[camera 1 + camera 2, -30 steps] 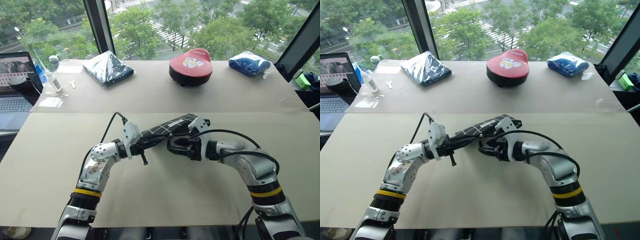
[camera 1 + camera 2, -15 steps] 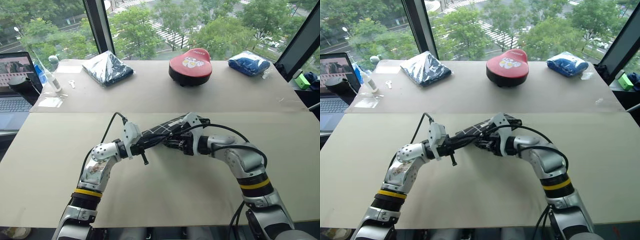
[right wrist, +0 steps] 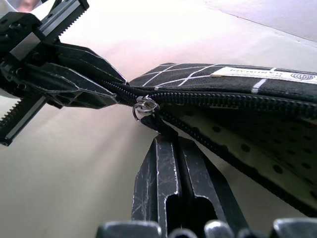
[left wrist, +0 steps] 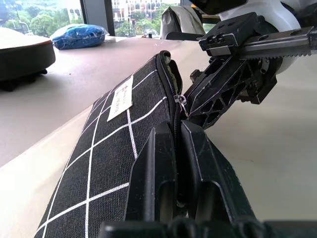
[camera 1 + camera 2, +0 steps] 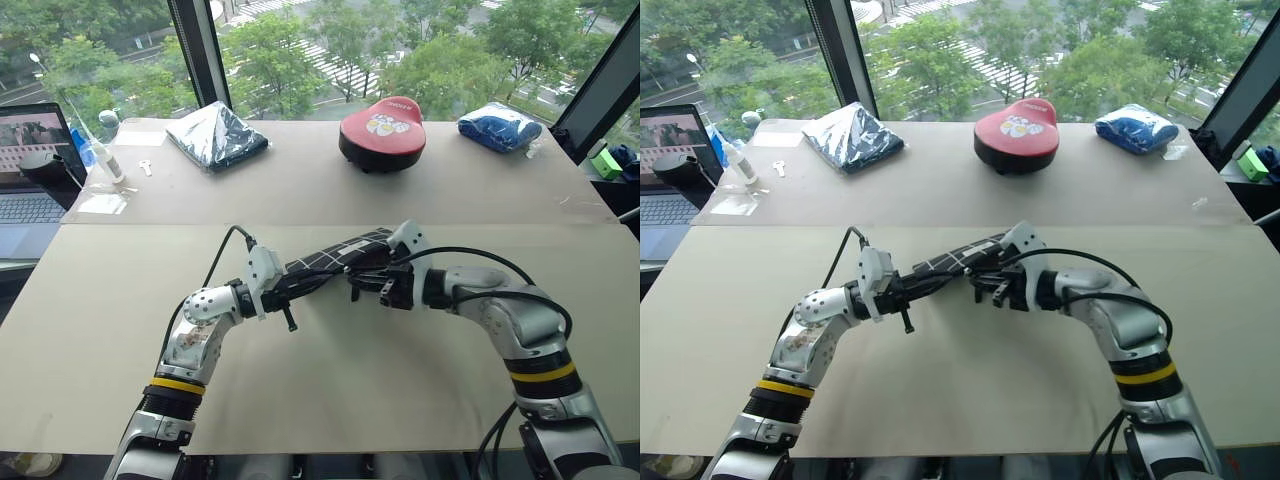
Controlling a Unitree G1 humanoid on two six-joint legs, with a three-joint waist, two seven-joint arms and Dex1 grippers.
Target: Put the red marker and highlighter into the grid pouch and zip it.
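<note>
**Left eye view: both hands on the grid pouch, right hand pinching the zipper pull**

Left eye view shows the grid pouch (image 5: 335,258) held above the middle of the bench (image 5: 330,190), slanting from about 8 o'clock up toward 2 o'clock between the two arms. The left hand (image 5: 290,283) is at the pouch's 8 o'clock end with its fingers pressed together on the fabric edge; in the left wrist view the two black fingers (image 4: 156,168) clamp the zipper seam, with the pouch's white label (image 4: 121,97) just beyond them. A dark bar of the gripper juts below the left hand.

The right hand (image 5: 368,283) sits just under the pouch's middle, reaching in from 3 o'clock. In the right wrist view its fingers (image 3: 171,173) are pressed together on the dark pull tab just below the silver zipper slider ring (image 3: 143,107). On the left hand's side of the slider the zipper teeth are joined; on the other side the mouth gapes, showing a pale dotted lining (image 3: 247,144).

Toward 12 o'clock on the bench stands a red cushion-like case (image 5: 381,130). At 1 o'clock lies a blue bundle in plastic (image 5: 498,125), at 11 o'clock a dark bagged item (image 5: 216,135). A laptop (image 5: 32,160) is at the 10 o'clock edge.
</note>
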